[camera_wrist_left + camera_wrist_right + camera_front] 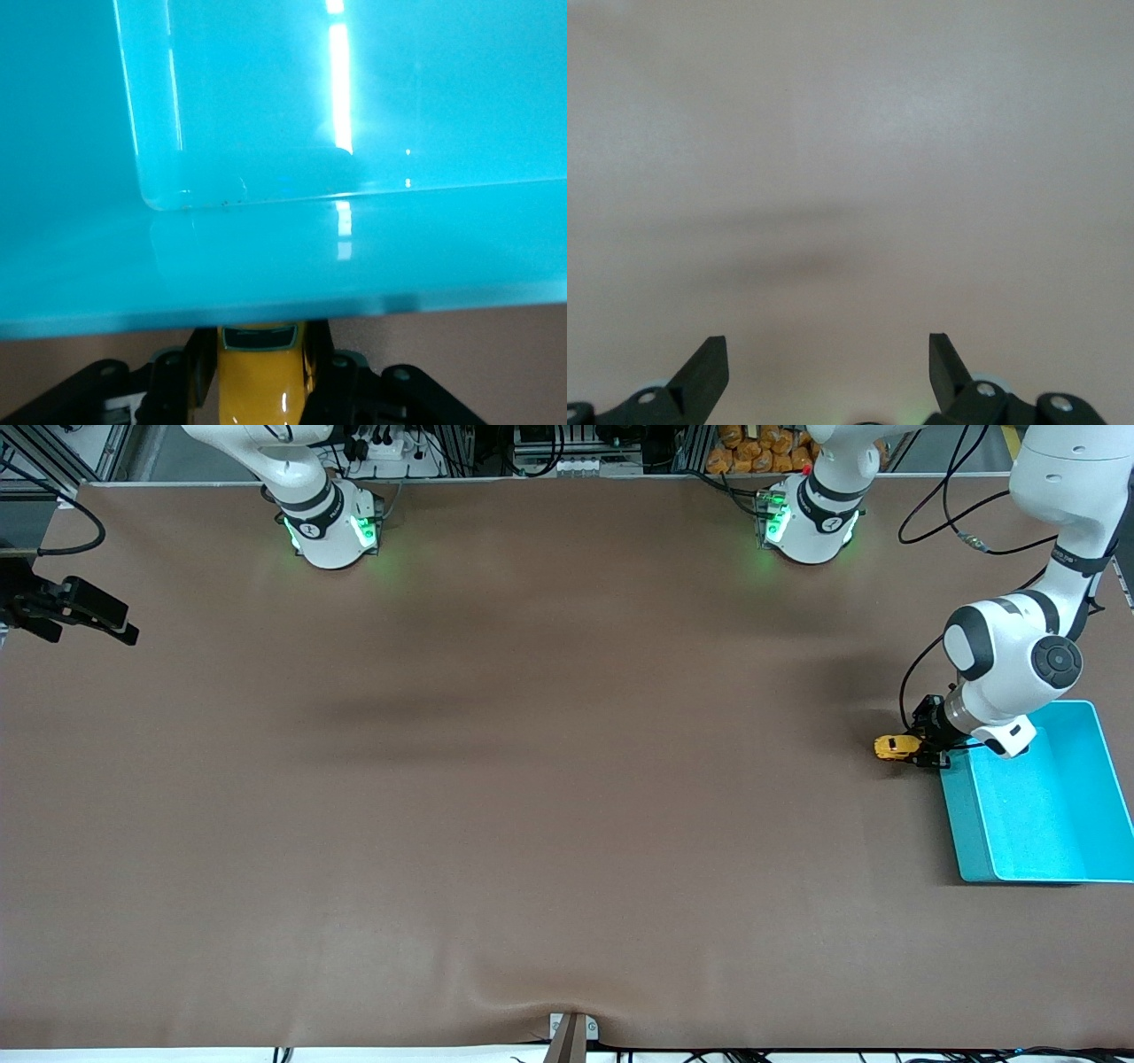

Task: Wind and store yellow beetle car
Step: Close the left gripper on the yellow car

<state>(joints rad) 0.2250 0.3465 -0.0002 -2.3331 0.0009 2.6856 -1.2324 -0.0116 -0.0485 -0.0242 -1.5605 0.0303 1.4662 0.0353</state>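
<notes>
I am holding the yellow beetle car on the table, just beside the turquoise bin, with the left gripper pinching its flanks. It is looking light, rigid and slippery. The right gripper is waiting, fingers spread wide.

Brown table carrying a turquoise bin at the left arm's end, on the right-hand side of the table in the front view.
</notes>
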